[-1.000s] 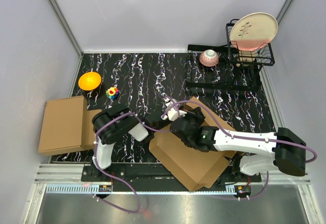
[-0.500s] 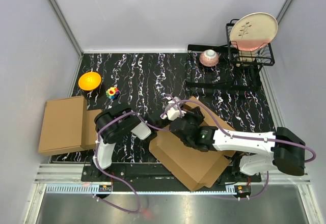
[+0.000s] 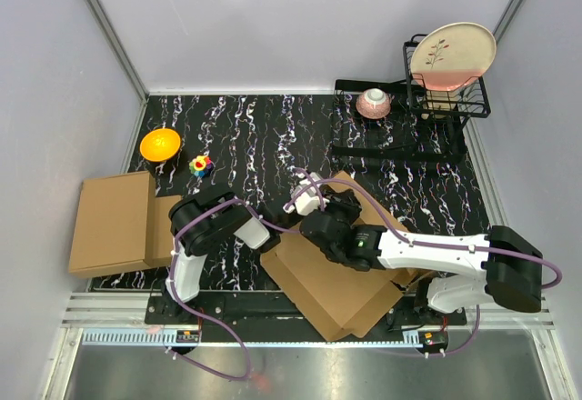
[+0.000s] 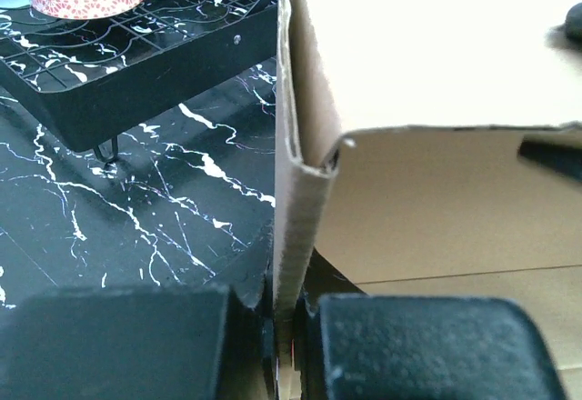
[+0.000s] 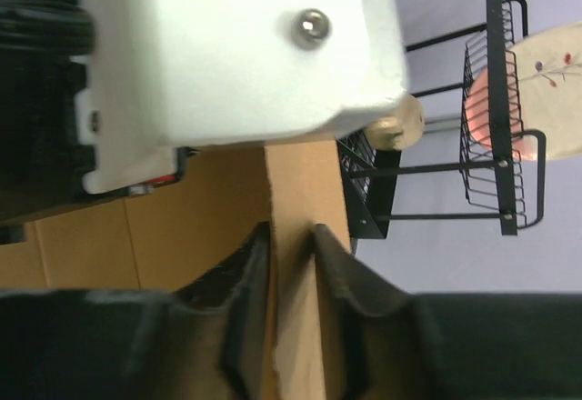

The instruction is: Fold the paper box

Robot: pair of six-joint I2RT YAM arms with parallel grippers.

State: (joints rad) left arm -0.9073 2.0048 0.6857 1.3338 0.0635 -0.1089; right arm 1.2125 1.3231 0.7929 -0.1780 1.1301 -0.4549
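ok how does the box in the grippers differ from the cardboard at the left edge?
The centre box is clamped by the left gripper, with the right gripper open around a panel; the left cardboard lies untouched. The centre box sits diagonal with a panel raised; the left cardboard lies flat, square to the table. Both are brown cardboard.

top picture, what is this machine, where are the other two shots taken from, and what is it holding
It is two robot arms bolted at a table's near edge. The top picture looks down from above; the other two come from cameras on each wrist. The left gripper pinches an edge of the brown paper box, with the right gripper open around a panel. On the marbled table also sit an orange bowl, a colourful toy, flat cardboard, and a dish rack holding a plate.
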